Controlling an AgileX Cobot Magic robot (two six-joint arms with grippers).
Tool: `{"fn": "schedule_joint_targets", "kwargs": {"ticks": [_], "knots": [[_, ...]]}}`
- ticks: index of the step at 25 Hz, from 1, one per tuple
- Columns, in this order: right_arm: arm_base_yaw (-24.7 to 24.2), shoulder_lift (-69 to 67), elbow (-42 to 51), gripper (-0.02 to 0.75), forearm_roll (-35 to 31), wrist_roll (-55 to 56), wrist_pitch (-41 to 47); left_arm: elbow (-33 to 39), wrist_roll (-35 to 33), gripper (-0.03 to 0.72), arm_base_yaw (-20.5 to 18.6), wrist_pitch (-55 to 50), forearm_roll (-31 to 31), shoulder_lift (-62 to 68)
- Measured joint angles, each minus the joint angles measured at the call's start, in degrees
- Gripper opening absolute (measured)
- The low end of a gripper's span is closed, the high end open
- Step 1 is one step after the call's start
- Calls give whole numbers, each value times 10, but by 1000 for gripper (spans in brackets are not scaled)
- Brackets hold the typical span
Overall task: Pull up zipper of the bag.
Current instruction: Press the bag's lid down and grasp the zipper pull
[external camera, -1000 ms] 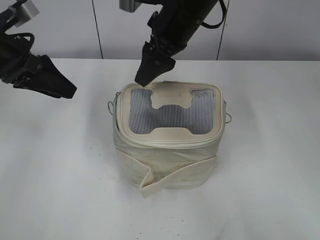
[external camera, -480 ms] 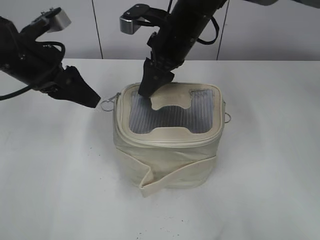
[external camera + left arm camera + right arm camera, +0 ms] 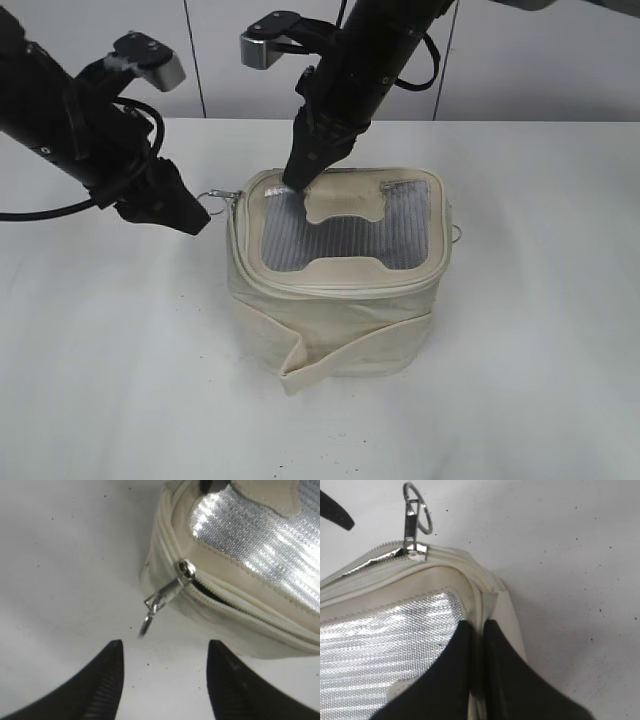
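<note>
The cream bag (image 3: 340, 320) stands mid-table, its grey ribbed panel (image 3: 345, 235) on top. The zipper (image 3: 225, 602) runs round the top rim and gapes just behind a silver slider (image 3: 186, 570), whose ring pull (image 3: 149, 621) hangs off the bag's left corner (image 3: 213, 197). My left gripper (image 3: 165, 652) is open and empty, its tips just short of that ring; it also shows in the exterior view (image 3: 193, 217). My right gripper (image 3: 479, 635) is shut on the bag's top rim at the back left corner (image 3: 300, 180), near the same slider (image 3: 416, 552).
A second ring pull (image 3: 457, 236) sticks out on the bag's right side. A cream strap (image 3: 330, 355) crosses the bag's front. The white table (image 3: 520, 380) ends at a light wall behind. The left gripper's tip (image 3: 335, 511) shows in the right wrist view.
My left arm has swung right and down, close to the bag's left ring pull. My right gripper has come down onto the bag's back left rim and stayed there.
</note>
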State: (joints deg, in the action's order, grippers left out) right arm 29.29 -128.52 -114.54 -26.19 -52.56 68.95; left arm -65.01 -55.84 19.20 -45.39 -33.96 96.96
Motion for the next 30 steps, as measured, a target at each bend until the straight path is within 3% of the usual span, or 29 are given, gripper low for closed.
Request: {"fn": "schedule_joint_targets", "kwargs": {"ticks": [8, 15, 24, 27, 30], "knots": [[0, 0, 0, 39, 0, 0, 1, 0, 0, 431, 5, 27, 63, -8], [0, 0, 0, 39, 0, 1, 1, 0, -1, 536, 10, 27, 58, -21], [0, 0, 0, 39, 0, 1, 1, 0, -2, 547, 40, 63, 51, -19], [0, 0, 0, 39, 0, 1, 1, 0, -2, 512, 49, 74, 54, -6], [0, 0, 0, 39, 0, 1, 1, 0, -2, 365, 54, 73, 73, 11]]}}
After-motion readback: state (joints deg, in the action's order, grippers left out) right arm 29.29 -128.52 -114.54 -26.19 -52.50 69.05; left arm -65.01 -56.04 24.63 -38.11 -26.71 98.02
